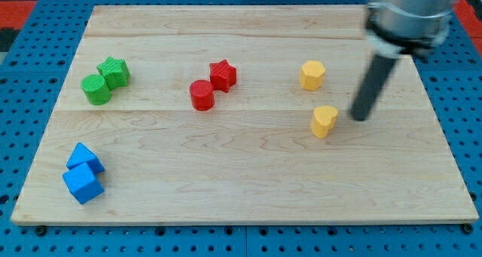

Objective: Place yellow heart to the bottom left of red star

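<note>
Camera view takes in the big wooden board (248, 174) first, pale planks on a blue pegged base, with the blocks spread wide across it. Over at the view's right, the arm's grey housing looms in blurred, and the dark rod angles down from it. My tip (360, 118) has nothing to clench or release; it rests bare on the wood, just to the view's right of the yellow heart (324, 121), near it but apparently not touching. That side makes sense: a shove from there should send the heart toward the view's left. The target, the red star (223, 74), sits well apart, up and to the left, with a red cylinder (202, 95) touching its lower left, right where the heart should end up, so that could crowd things.
</note>
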